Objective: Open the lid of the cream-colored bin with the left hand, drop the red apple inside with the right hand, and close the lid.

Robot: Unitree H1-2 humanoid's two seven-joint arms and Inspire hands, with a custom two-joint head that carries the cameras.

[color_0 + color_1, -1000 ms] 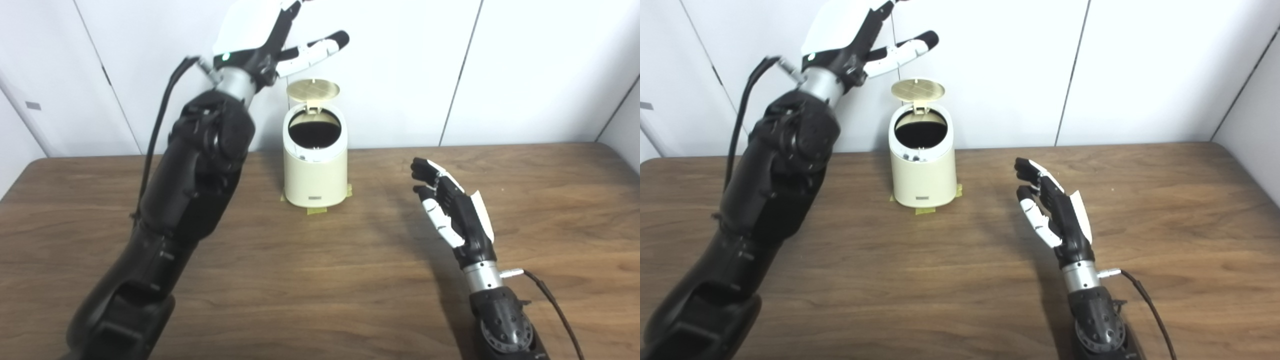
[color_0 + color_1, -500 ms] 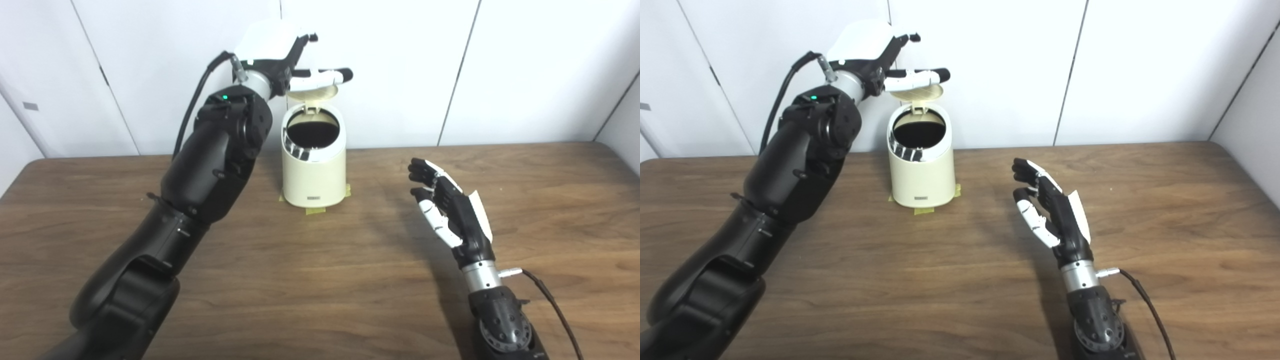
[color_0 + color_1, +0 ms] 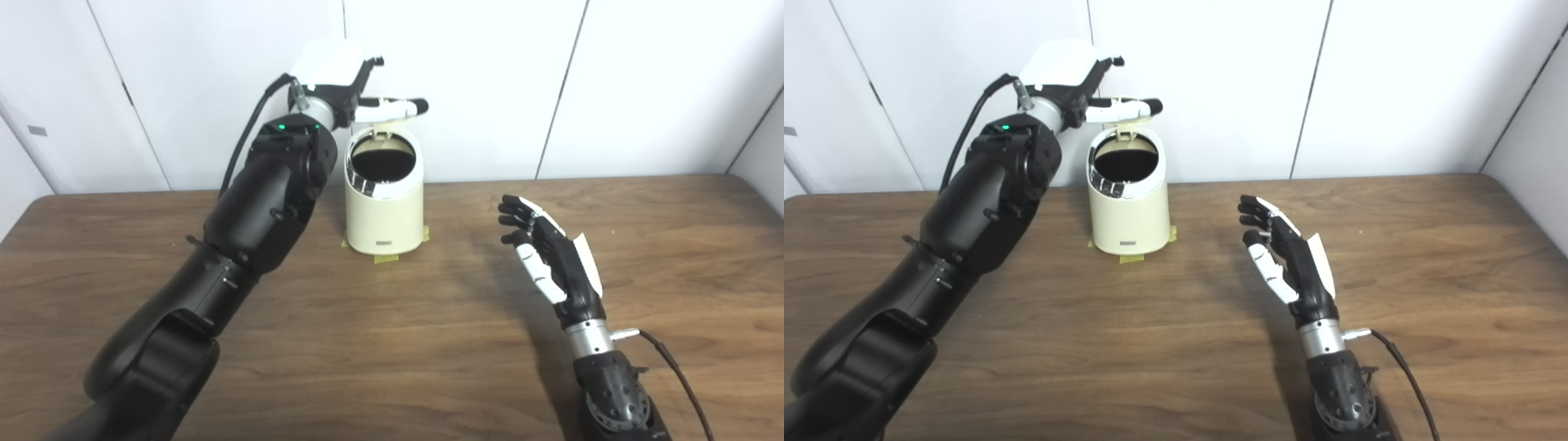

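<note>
The cream-colored bin point(image 3: 384, 205) stands upright near the back edge of the wooden table point(image 3: 392, 343), close to the white wall panels point(image 3: 478, 79). Strips of yellow tape point(image 3: 387, 258) show at its base. Its mouth is uncovered, and the interior reads as dark. The lid point(image 3: 384, 120) is raised on its rear hinge and stands open at the back.

The left arm point(image 3: 245, 214) rises from the lower left corner and extends up and back toward the bin. The left hand point(image 3: 352, 86) is positioned above and behind the bin's rim, palm down, white back plate facing up. Its fingers point(image 3: 392, 108) are extended roughly level, pointing to the right, and lie across the top of the raised lid. The hand is spread flat and grasps nothing. Whether the fingers press on the lid or sit just above it cannot be determined.

The right arm enters from the lower right. The right hand point(image 3: 548, 254) is held well above the table, well apart from the bin on its right side. The palm faces left, and the fingers point up and away, loosely curled and separated. This hand is empty.

The red apple is not visible in either view.
</note>
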